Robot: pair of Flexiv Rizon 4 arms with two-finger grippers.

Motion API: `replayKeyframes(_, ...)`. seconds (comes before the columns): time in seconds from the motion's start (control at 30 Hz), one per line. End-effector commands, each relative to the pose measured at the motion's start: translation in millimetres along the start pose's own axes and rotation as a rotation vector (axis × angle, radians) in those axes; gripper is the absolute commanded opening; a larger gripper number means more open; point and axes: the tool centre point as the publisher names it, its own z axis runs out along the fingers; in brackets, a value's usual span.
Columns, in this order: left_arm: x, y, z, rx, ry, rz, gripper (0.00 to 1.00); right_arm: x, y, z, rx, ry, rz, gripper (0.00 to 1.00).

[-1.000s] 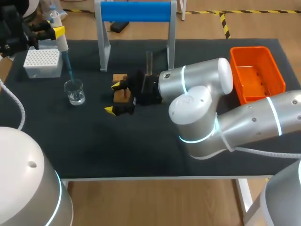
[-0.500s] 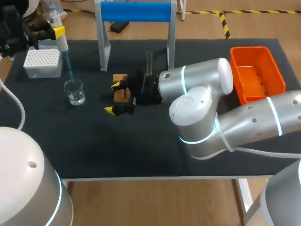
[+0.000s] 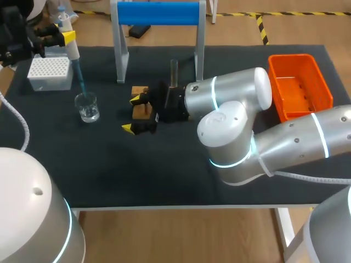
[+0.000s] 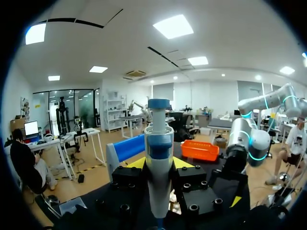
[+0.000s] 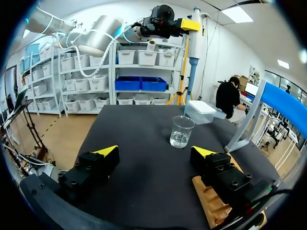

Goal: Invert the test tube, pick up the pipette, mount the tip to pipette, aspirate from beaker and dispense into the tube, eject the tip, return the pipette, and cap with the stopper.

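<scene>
Nothing has changed during the last second: both arms and every thing on the table (image 3: 164, 181) stand at the same places as before. I judge that this stillness belongs to the aspirate step, in which the pipette must wait while the liquid comes up. Dispensing into the tube would then be the next step.

The right arm (image 3: 236, 115) lies across the middle of the table and points toward 9 o'clock. The blue stand (image 3: 159, 13) is at 12 o'clock of the table, the orange bin (image 3: 299, 82) at 2 o'clock, and the white tip box (image 3: 50, 73) at 10 o'clock.

The right gripper (image 3: 131, 114) has its fingers spread and holds nothing. The wooden block (image 3: 141, 104) lies beside and partly under one finger. The test tube (image 3: 174, 74) stands upright at 1 o'clock from this gripper, and the beaker (image 3: 87, 107) is at its 9 o'clock, apart from it.

The left gripper (image 3: 64, 37) is clamped on the pipette (image 3: 73, 55), at 11 o'clock from the beaker. The blue tip (image 3: 81, 85) reaches down into the beaker's mouth. Whether it touches the liquid, I cannot tell.
</scene>
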Motion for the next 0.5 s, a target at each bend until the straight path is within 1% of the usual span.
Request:
replayKeyframes(0.03, -2.1, 6.7, -0.4, 0.008, -0.007, 0.0, 0.0, 0.1, -0.3, 1.0, -0.001, 0.0, 0.0, 1.0)
replayKeyframes(0.33, -9.4, 26.5, -2.3, 0.015, -0.014, -0.009, 0.0, 0.1, -0.3, 1.0, -0.001, 0.0, 0.0, 1.0)
replayKeyframes(0.5, -10.2, 35.0, -1.5, 0.04, -0.009, -0.003, 0.0, 0.1, -0.3, 1.0, -0.001, 0.0, 0.0, 1.0)
